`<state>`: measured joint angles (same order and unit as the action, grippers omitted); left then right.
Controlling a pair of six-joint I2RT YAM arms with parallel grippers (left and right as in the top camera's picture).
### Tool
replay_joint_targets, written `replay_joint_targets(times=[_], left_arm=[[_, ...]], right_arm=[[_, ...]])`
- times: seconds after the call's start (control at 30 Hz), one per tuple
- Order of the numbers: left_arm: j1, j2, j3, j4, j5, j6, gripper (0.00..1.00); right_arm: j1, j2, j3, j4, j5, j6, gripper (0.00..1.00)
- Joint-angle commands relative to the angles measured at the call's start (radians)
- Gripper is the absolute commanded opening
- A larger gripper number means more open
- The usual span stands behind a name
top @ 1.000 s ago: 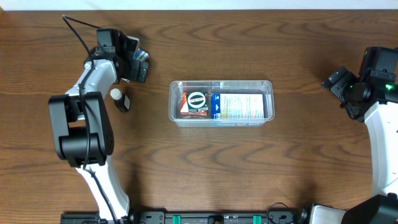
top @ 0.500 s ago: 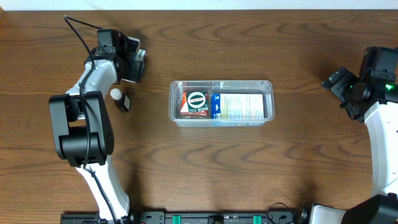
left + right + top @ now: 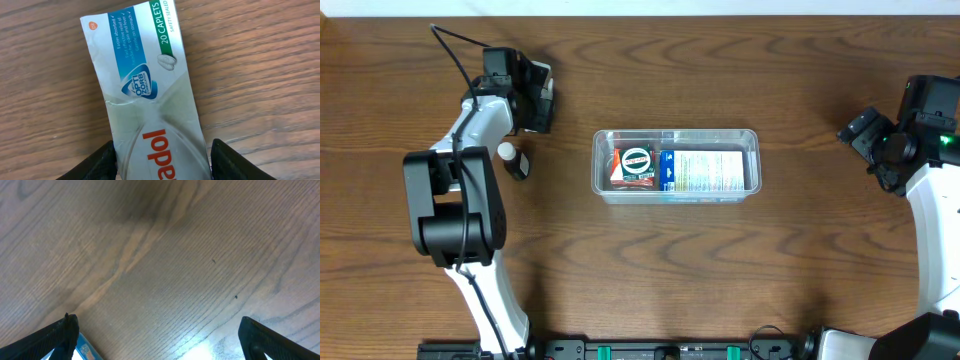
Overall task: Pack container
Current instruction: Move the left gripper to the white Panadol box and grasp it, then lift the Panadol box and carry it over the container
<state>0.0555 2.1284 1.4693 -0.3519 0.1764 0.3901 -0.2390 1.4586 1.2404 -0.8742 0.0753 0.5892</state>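
The container [image 3: 677, 133] is a clear rectangular tub at the table's centre. It holds a red-and-green packet [image 3: 636, 165] and a blue-and-white box [image 3: 705, 170]. At the far left, my left gripper [image 3: 542, 97] is shut on a white, blue and green caplet box [image 3: 140, 75]. In the left wrist view its black fingers [image 3: 107, 160] press both long sides of the box just over the wood, and the left gripper [image 3: 162, 152] hides the box's near end. My right gripper [image 3: 857, 134] hangs open at the far right, with only bare wood between the right gripper's [image 3: 157, 325] tips.
A small black bottle with a white cap [image 3: 513, 160] lies on the table just below the left gripper. A blue-and-white corner [image 3: 82, 347] shows at the lower left of the right wrist view. The table is dark brown wood.
The left gripper's fingers have come in from wide open onto the caplet box, and the gripper has otherwise barely moved. The right arm has not moved.
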Motion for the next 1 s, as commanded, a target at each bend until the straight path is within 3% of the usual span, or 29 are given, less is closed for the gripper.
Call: replay_joint_targets(times=[0.0,0.43,0.67,0.97], left_arm=[[-0.006,0.005,0.013,-0.001,-0.005,0.002,0.59],[-0.006,0.006,-0.008,-0.009,-0.054,-0.056,0.58],[-0.007,0.006,-0.008,-0.009,-0.054,-0.072,0.40],[-0.014,-0.013,-0.001,-0.008,-0.054,-0.081,0.38]], right_arm=[[-0.010,0.000,0.005,-0.002,0.003,0.008,0.99],[-0.010,0.000,0.005,-0.002,0.003,0.008,0.99],[-0.010,0.000,0.005,-0.002,0.003,0.008,0.99],[-0.010,0.000,0.005,-0.002,0.003,0.008,0.99]])
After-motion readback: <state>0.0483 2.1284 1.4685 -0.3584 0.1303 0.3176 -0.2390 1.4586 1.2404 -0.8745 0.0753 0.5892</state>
